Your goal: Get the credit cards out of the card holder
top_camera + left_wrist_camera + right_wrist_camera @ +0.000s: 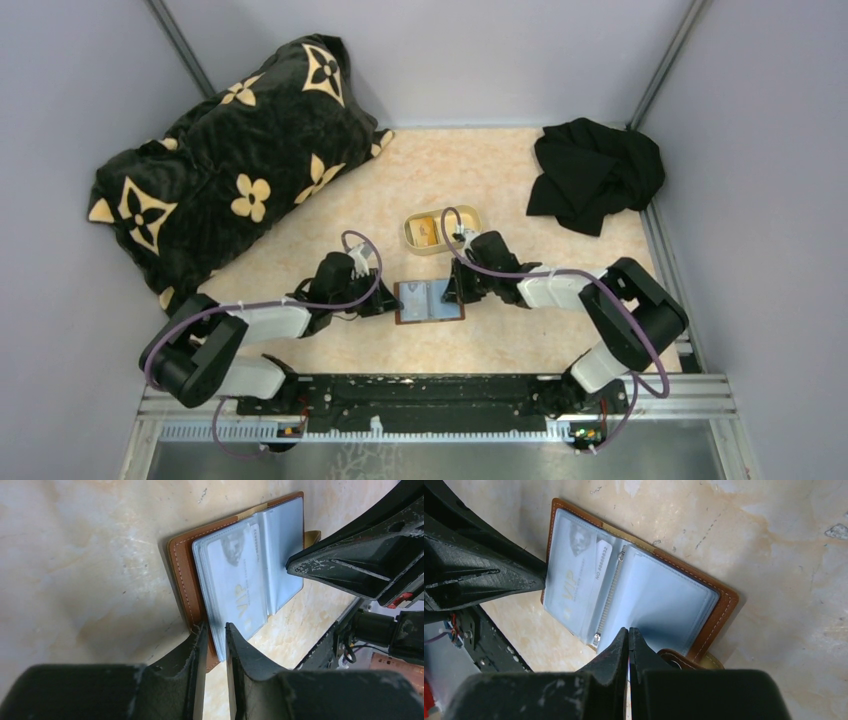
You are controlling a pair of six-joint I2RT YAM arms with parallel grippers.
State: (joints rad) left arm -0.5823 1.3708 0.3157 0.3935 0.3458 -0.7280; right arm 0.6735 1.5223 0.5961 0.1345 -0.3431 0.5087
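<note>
Brown card holder point(664, 605) open w/ card point(574, 580)

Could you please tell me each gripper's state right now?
Left gripper: slightly open at the card holder.
Right gripper: closed; whether it pinches anything cannot be told.

The left gripper point(385, 300) blocks the left side of the open card holder point(429, 301), and the right gripper point(458, 292) blocks its right side. A tan tray point(441, 232) sits close behind it. In front of it the table point(500, 345) is free. The flowery pillow point(240, 170) and black cloth point(595, 172) lie far off at the back
</note>
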